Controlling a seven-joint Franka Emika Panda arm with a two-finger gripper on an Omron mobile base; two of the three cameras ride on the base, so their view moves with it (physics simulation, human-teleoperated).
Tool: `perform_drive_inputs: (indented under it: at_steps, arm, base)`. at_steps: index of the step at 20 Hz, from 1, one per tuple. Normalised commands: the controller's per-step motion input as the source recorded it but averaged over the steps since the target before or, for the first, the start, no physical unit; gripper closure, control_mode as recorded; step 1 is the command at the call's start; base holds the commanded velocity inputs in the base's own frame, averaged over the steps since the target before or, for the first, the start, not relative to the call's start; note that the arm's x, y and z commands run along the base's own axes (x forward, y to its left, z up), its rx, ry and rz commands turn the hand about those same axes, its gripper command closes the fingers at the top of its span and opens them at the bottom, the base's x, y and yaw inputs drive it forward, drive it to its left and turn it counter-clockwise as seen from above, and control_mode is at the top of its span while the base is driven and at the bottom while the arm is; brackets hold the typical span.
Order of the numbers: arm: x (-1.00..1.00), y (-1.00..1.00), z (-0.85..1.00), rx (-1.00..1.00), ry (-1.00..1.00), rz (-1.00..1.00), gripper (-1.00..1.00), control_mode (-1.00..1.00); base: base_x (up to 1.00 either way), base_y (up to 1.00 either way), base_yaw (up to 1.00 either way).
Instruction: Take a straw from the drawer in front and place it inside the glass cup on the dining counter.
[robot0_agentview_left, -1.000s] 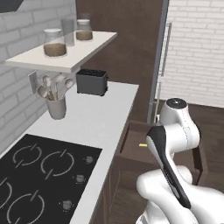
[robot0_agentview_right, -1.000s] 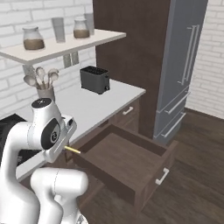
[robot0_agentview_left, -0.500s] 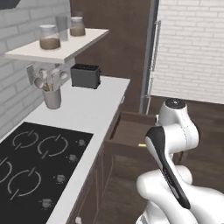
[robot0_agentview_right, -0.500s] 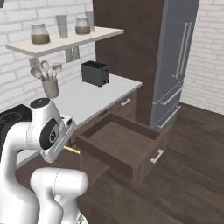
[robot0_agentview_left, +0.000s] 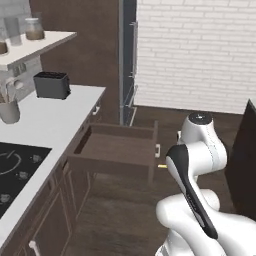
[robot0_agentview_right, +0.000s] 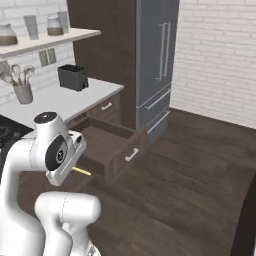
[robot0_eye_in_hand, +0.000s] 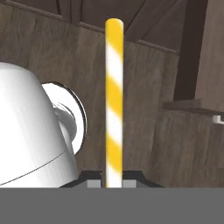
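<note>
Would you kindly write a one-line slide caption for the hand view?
Hand view: the pincer shut on a yellow-and-white striped straw that stands straight up the frame against dark wood flooring.

Glossy white rounded arm (robot0_agentview_left: 195, 165) segments with dark joints.

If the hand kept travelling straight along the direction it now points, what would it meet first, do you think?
Probably the wood floor. The hand, shut on the straw, looks down at bare planks; the straw's tip would likely touch first. The open drawer lies off to one side, though depth is unclear.
</note>
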Motion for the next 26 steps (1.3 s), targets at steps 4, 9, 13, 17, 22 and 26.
perform_drive_inputs:
  at_steps: [4, 9, 13, 17, 22, 26]
  arm:
    - [0.0, 0.0, 0.0, 0.0, 0.0, 0.0, 1.0, 1.0]
    - [0.0, 0.0, 0.0, 0.0, 0.0, 0.0, 1.0, 1.0]
    - [0.0, 0.0, 0.0, 0.0, 0.0, 0.0, 1.0, 1.0]
    - [0.0, 0.0, 0.0, 0.0, 0.0, 0.0, 1.0, 1.0]
    - [0.0, 0.0, 0.0, 0.0, 0.0, 0.0, 1.0, 1.0]
    - [0.0, 0.0, 0.0, 0.0, 0.0, 0.0, 1.0, 1.0]
  base:
    - [-0.24, -0.81, -0.25]
    - [-0.02, -0.73, -0.29]
    - [0.02, -0.36, -0.29]
    - [0.24, -0.02, -0.3]
    - [0.59, 0.0, -0.22]
    - [0.95, 0.08, -0.17]
